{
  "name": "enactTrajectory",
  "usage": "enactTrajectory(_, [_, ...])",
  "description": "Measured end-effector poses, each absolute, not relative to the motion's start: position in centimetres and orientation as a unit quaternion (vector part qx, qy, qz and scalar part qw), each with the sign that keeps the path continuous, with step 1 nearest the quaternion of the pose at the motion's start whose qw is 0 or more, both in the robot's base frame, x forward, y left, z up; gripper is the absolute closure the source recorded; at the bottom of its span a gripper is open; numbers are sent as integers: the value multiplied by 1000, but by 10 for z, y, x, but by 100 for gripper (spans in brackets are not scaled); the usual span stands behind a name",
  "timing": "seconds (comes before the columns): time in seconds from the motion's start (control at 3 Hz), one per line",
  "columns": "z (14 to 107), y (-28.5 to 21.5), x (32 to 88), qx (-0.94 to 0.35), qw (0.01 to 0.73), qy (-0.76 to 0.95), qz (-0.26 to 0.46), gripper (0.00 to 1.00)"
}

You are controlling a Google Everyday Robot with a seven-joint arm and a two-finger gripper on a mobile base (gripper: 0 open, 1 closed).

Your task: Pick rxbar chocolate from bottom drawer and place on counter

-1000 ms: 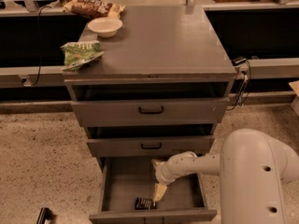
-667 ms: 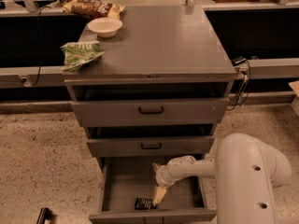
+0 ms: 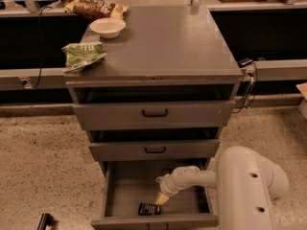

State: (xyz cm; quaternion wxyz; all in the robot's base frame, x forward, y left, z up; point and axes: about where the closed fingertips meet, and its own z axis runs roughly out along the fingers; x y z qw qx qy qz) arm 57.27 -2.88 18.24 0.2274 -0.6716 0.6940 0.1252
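Nearest the camera, the bottom drawer (image 3: 124,190) is standing pulled out, its plain grey floor showing. The rxbar chocolate (image 3: 149,208) is lying flat on that floor close to the front wall, a little left of the middle. It is a small black wrapper with pale lettering that is too small to read.

The gripper (image 3: 161,199) is hanging inside the drawer, its tan tip angling down and to the left. It is sitting just above the bar's right end; whether it is touching the wrapper cannot be told. It is fairly wide open and not gripping anything. The white arm (image 3: 189,177) is reaching in from the right, coming off the bulky white robot body (image 3: 249,190) that is filling the lower right corner.

Above, the middle drawer (image 3: 124,151) and the top drawer (image 3: 110,115) are each showing a black handle and are both sitting partly pulled out.

The counter (image 3: 168,42) is spreading flat and grey on top. A green snack bag (image 3: 81,55) is lying crumpled at its front left edge; its print cannot be read. Behind that a pale bowl (image 3: 108,27) is resting upright. Farthest back, a brown snack bag (image 3: 96,7) is lying at the rear left corner, its markings likewise unreadable.
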Motion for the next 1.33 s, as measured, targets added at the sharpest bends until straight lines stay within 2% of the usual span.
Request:
enactTrajectory(0.33, [162,-25,568,-663,225,699,143,30])
enactTrajectory(1.0, [130,-3,542,-671,198,694,169,25])
enactTrajectory(1.33, [120,1,536,-677,190,692,164,28])
